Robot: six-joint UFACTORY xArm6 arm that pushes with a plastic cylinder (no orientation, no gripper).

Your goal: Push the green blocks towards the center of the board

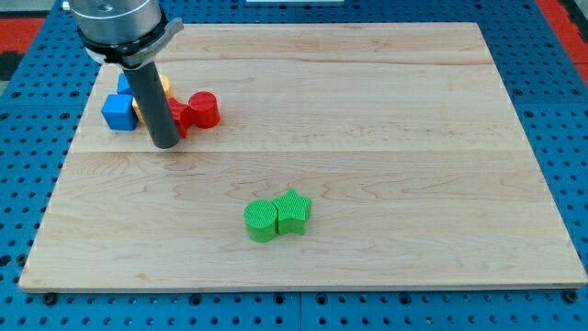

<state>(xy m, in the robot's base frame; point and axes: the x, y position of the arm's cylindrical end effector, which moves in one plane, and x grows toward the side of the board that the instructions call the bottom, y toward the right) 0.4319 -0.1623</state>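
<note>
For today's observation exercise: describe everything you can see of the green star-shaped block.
The green star-shaped block is matt, apparently plastic, with a lobed star outline and a flat top. It stands upright on the wooden board, below its centre, and its left side touches the green cylinder. My tip is far off at the view's upper left.

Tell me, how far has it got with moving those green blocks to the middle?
The green cylinder and green star sit touching, not yet at the board's middle, well toward the view's bottom. My tip is far off at the view's upper left, beside the red blocks. A clear push toward the view's top remains.
</note>
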